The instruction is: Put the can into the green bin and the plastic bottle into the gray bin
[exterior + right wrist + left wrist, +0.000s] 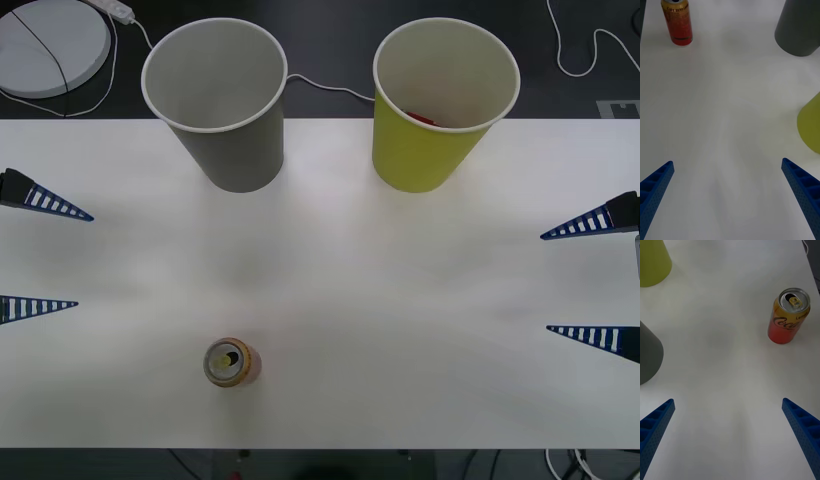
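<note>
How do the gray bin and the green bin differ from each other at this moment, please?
The gray bin is gray and stands on the robot's left at the table's far edge; the green bin is yellow-green and stands on the right. The green bin has something red inside; nothing shows inside the gray bin. Both are upright, tapered, white-rimmed and similar in size.

The can (789,317) stands upright on the white table (726,363) at about one o'clock from the left gripper (728,416), whose blue fingers (655,423) are spread wide apart, holding nothing.
</note>
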You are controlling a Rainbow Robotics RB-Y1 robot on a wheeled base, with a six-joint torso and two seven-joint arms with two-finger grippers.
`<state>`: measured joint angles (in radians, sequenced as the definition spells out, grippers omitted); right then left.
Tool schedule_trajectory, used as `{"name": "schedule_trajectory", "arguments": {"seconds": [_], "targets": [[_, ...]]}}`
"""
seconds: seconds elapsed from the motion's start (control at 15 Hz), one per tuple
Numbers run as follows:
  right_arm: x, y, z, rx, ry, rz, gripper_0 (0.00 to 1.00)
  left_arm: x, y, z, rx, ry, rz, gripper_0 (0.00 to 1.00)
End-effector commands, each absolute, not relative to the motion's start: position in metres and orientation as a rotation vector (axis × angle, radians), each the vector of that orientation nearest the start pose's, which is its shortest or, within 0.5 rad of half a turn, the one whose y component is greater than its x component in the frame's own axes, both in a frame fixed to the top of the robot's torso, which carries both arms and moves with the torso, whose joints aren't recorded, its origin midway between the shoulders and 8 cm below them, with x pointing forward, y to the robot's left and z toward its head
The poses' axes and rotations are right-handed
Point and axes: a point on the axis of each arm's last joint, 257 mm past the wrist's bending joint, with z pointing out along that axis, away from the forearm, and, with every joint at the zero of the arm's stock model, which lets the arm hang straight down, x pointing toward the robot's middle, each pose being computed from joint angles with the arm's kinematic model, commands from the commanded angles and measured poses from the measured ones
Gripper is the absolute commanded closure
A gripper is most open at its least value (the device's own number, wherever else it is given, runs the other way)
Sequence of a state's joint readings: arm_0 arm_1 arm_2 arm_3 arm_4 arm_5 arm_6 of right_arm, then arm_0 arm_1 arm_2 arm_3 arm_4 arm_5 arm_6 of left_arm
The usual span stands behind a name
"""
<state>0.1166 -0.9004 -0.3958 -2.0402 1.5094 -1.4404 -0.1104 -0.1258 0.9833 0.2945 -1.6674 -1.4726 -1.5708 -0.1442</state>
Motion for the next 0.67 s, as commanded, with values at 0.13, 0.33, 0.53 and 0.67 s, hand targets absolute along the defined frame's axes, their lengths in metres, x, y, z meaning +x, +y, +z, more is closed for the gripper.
{"name": "schedule_trajectory", "arguments": {"seconds": [0.13,0.33,0.53,0.67], "targets": [[0.346,-0.284,-0.152,-1.725,1.528,0.133,0.00,0.384,0.329,-0.154,1.864,1.444,-0.158,0.00],[0.346,-0.284,-0.152,-1.725,1.528,0.133,0.00,0.381,0.328,-0.164,1.882,1.461,-0.175,0.00],[0.346,-0.284,-0.152,-1.725,1.528,0.133,0.00,0.380,0.332,-0.163,1.900,1.463,-0.166,0.00],[0.346,-0.284,-0.152,-1.725,1.528,0.133,0.00,0.379,0.330,-0.166,1.906,1.461,-0.175,0.00]]}}
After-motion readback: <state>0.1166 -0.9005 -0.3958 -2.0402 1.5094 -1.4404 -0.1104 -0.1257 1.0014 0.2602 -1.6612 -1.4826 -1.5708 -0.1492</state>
